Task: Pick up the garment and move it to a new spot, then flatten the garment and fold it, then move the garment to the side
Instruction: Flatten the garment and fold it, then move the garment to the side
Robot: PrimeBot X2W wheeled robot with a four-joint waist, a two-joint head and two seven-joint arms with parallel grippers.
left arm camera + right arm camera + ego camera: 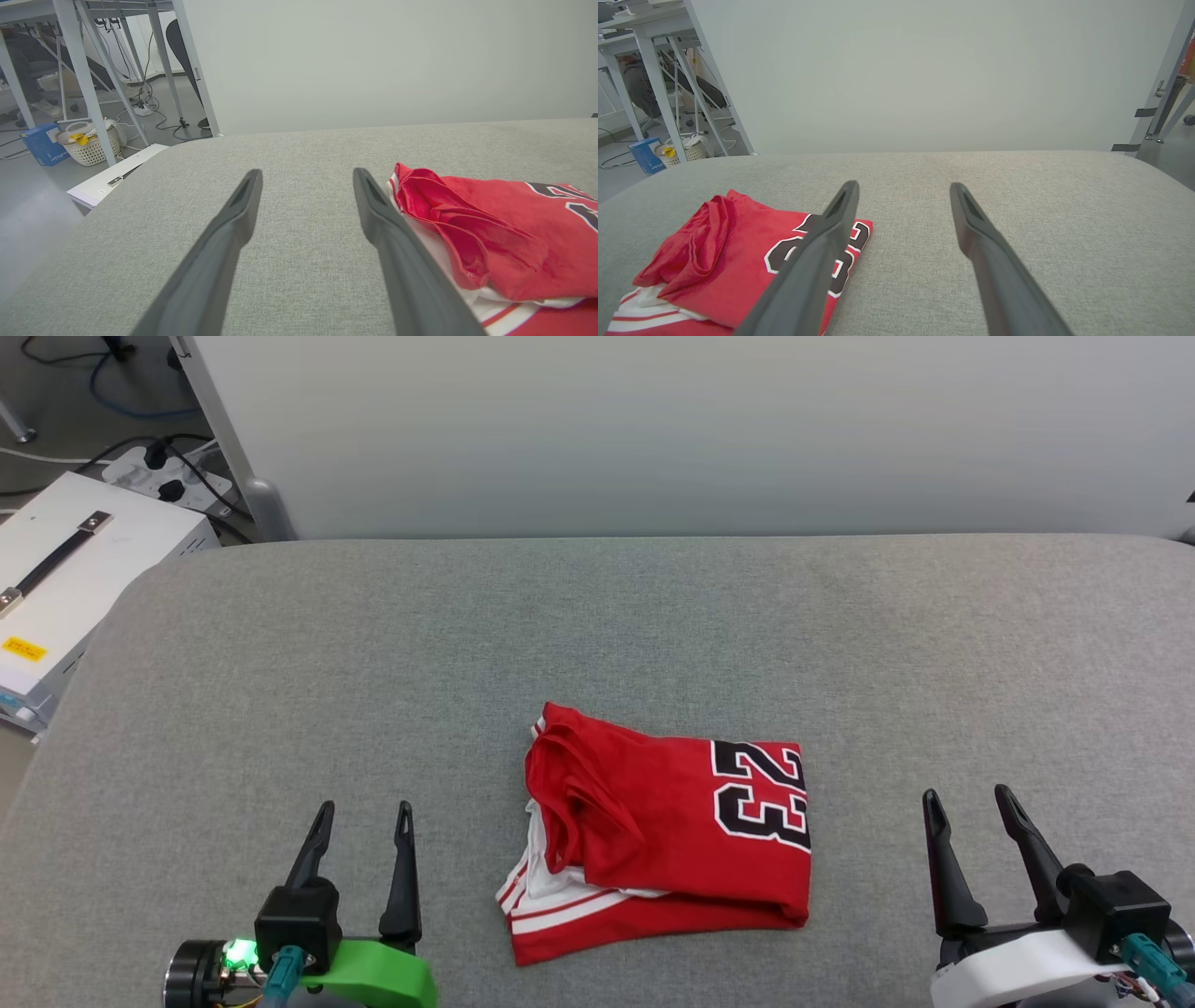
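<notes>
Pointing away from the robot, the left claw (364, 807) stands wide and holds nothing. The right claw (967, 793) is at the other side, also wide and empty. Between them lies the garment (672, 821), touching neither. It is folded into a rough rectangle on the grey bench (597, 616), near the robot's edge. The number 23 shows on its right part, and a white sleeve with red stripes comes out at its near left corner. Behind the bench rises a pale wall (653, 429). A white box (65, 569) with a black handle sits off the bench at the far left.
</notes>
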